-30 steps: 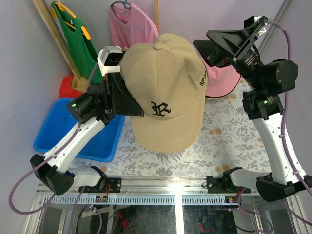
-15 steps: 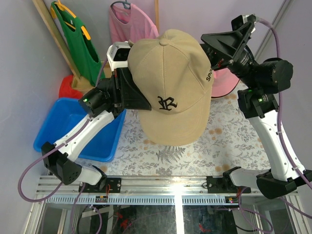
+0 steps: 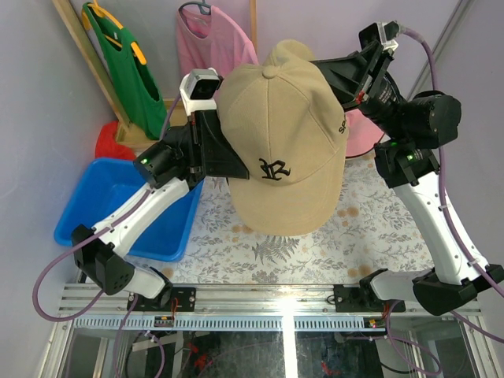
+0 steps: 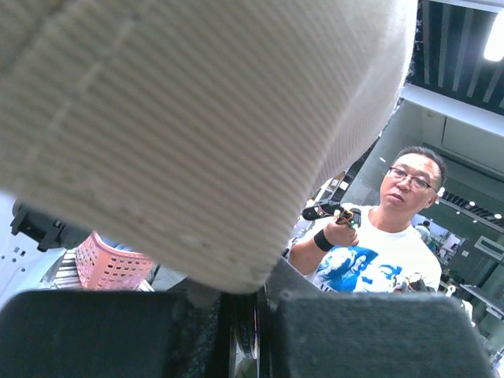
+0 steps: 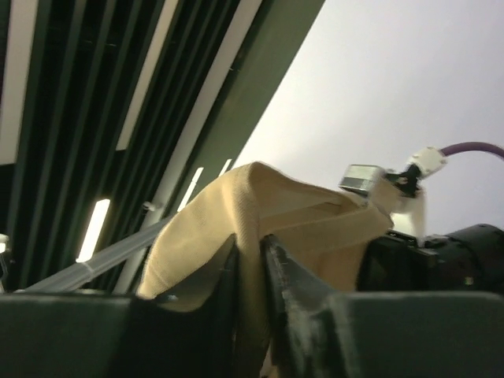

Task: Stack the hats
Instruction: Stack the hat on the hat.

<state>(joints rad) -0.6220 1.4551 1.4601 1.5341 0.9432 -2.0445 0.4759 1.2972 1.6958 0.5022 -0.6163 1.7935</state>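
The tan cap (image 3: pixel 283 150) with dark lettering hangs high above the table, brim toward the near edge. My left gripper (image 3: pixel 228 161) is shut on its left rim; in the left wrist view the cap's fabric (image 4: pixel 197 118) fills the frame above the closed fingers (image 4: pixel 248 291). My right gripper (image 3: pixel 335 75) pinches the cap's back right edge; in the right wrist view a fold of tan cloth (image 5: pixel 260 205) sits between the two fingers (image 5: pixel 250 264). A pink hat (image 3: pixel 361 132) lies on the table behind the right arm, mostly hidden.
A blue bin (image 3: pixel 94 205) stands at the left of the floral tablecloth (image 3: pixel 370 228). A pink shirt (image 3: pixel 206 47) and a green garment (image 3: pixel 126 59) hang at the back wall. Something red (image 3: pixel 110 142) lies behind the bin.
My left arm carried the tan cap up and to the right. My right gripper, open beside the cap a second ago, has closed on its back edge.
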